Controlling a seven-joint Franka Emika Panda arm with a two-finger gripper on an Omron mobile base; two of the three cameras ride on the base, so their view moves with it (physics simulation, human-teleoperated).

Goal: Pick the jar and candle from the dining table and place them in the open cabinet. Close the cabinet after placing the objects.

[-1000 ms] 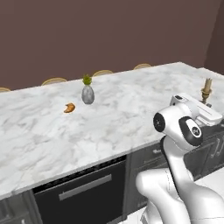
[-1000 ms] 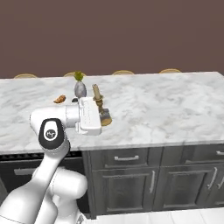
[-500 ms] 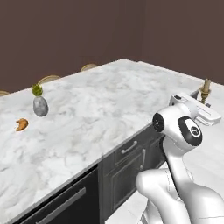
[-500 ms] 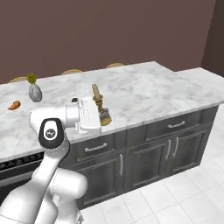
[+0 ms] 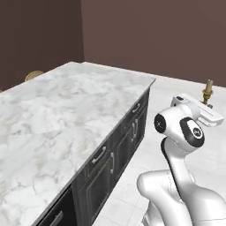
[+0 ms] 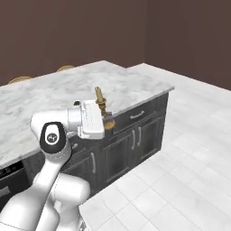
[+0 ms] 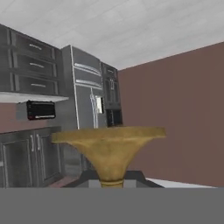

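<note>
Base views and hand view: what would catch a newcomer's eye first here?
The candle in its brass holder, clamped upright in the shut gripper out in front of the white arm, off the dining table. In the hand view the holder's gold base looms close, with grey kitchen cabinets and a steel fridge behind.

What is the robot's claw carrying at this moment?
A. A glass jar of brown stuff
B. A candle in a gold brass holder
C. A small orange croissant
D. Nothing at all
B: the candle stands upright in the claw, away from the dining table top, and its brass holder base looms between the fingertips in the hand view.
</note>
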